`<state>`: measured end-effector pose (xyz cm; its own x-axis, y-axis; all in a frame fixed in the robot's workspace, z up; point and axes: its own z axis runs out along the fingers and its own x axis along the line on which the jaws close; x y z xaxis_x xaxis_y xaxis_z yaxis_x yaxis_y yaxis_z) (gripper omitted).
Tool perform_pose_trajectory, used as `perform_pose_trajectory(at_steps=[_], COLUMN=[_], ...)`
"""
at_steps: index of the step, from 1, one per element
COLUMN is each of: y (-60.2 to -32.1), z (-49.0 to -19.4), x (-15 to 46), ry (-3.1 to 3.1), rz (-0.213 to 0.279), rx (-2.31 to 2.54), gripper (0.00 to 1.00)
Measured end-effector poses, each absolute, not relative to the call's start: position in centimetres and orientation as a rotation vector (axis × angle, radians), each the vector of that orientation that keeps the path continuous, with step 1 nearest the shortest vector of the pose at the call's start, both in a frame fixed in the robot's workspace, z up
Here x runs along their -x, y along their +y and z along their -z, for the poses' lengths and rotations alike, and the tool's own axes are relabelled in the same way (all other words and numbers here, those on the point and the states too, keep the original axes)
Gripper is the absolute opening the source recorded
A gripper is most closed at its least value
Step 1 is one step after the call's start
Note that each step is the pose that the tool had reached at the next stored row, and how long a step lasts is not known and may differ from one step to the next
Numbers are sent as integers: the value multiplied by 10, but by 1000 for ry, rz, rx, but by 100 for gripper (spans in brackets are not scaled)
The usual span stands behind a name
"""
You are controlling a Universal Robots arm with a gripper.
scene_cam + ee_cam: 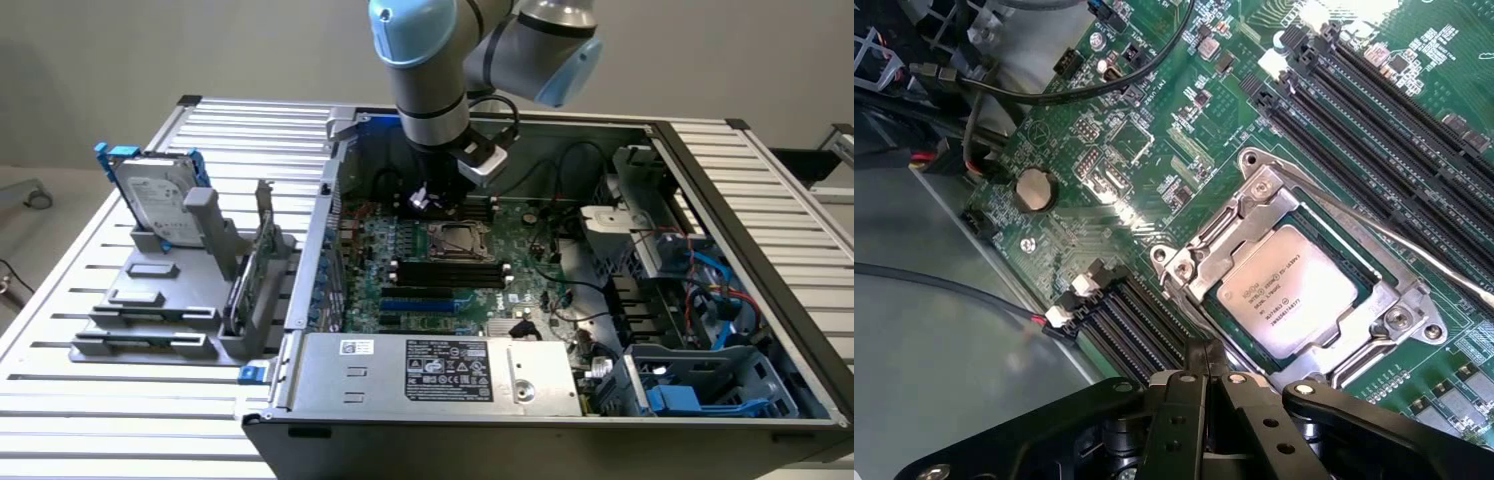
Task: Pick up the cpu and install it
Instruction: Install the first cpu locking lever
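We see the end effector (1204,352) with its two black fingers pressed together and nothing between them; it holds nothing. The cpu (1286,290) already lies flat in the socket (1254,192) of the green motherboard (1154,90), its silvery top facing up and the socket's metal frame around its edges. A thin lever (1414,250) runs out from the socket alongside the memory slots (1374,110); we cannot tell whether it is latched.

The relation that matters is close. In the wrist view the cpu sits just beyond the fingertips, a little off to one side of the line they point along, with the nearest corner of the socket frame almost under them. The fingertips appear apart from the chip and from the frame, hanging above the board, not touching it. The chip is square, so it offers no long axis; its edges run on a diagonal to the closed fingers.

In the exterior view the end effector (430,197) hangs inside the open computer case (747,200), just on the far side of the socket (455,238) and slightly towards the exterior view's left. We judge the placing of the chip as done.
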<state>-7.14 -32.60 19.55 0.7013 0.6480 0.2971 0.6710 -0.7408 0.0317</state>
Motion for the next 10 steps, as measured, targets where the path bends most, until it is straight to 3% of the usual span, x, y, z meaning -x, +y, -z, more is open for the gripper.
perform_pose_trajectory(at_steps=[10], y=[-326], z=[-195], x=[71], ry=[-1054], rz=[448], rx=[2845], gripper=[11])
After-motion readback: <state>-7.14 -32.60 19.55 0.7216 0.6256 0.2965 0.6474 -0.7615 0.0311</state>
